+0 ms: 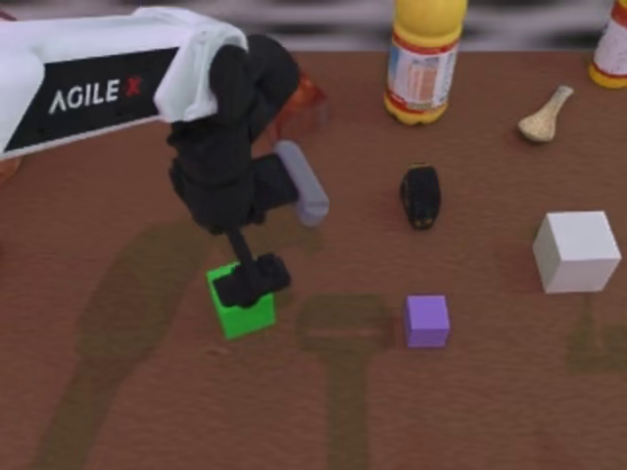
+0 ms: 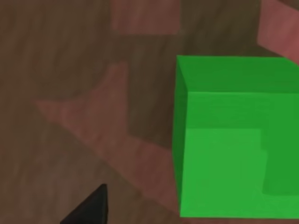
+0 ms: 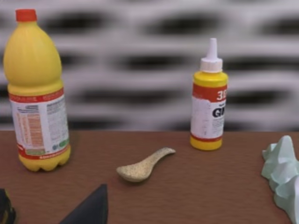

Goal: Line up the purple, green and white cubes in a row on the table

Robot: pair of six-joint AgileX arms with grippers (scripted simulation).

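The green cube (image 1: pixel 242 311) sits on the table (image 1: pixel 118 392) left of centre. My left gripper (image 1: pixel 252 281) hangs right over it, open, covering the cube's far top corner. In the left wrist view the green cube (image 2: pixel 238 140) fills one side, and one dark fingertip (image 2: pixel 91 207) shows apart from it, with bare table between. The purple cube (image 1: pixel 427 321) lies to the green cube's right. Farther right and a little back stands the larger white cube (image 1: pixel 576 251). My right arm is out of the top view; one fingertip (image 3: pixel 91 207) shows, holding nothing.
A reddish translucent block (image 1: pixel 299 103) lies behind the left arm. A black mouse-like object (image 1: pixel 420 196) is at centre. At the back stand a yellow bottle (image 1: pixel 423 59), a second bottle (image 1: pixel 612 44) and a spoon (image 1: pixel 545 117). A pale green crumpled thing (image 3: pixel 282 172) shows in the right wrist view.
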